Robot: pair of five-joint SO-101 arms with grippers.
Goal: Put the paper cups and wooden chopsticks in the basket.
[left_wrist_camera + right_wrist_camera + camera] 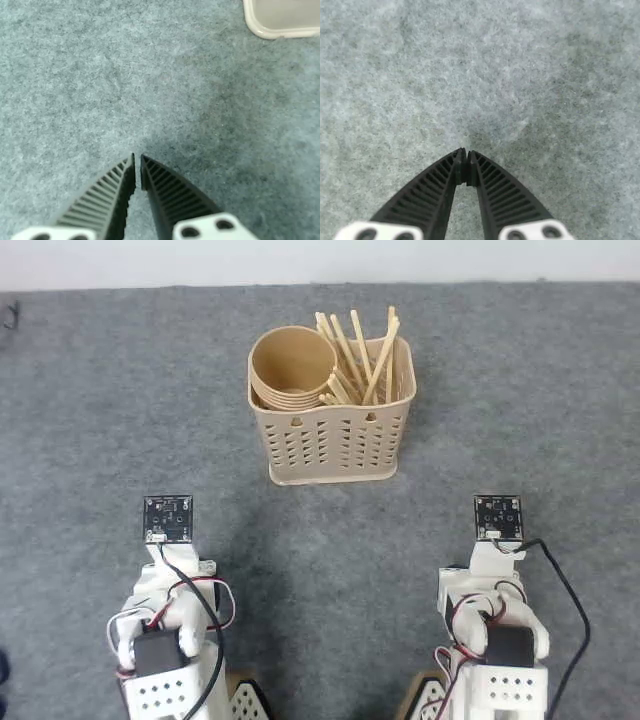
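One beige slotted basket [335,440] stands on a grey felt-covered worktop [100,390], near the middle of its far edge. Inside, on the side toward the left edge, sits one nested stack of paper cups [292,360]; about five rims show, though the exact count is hard to tell. Beside the stack, a bundle of wooden chopsticks [383,360], roughly eight to ten, leans fanned out above the rim. Two robot arms sit at the near edge, one toward each corner, well apart from the basket. The left wrist view shows the left hand [137,159] above bare felt, its fingers drawn almost together and holding nothing, with one corner of the basket's base [280,25] visible beyond. The right wrist view shows the right hand [466,152] with fingertips touching, also holding nothing.
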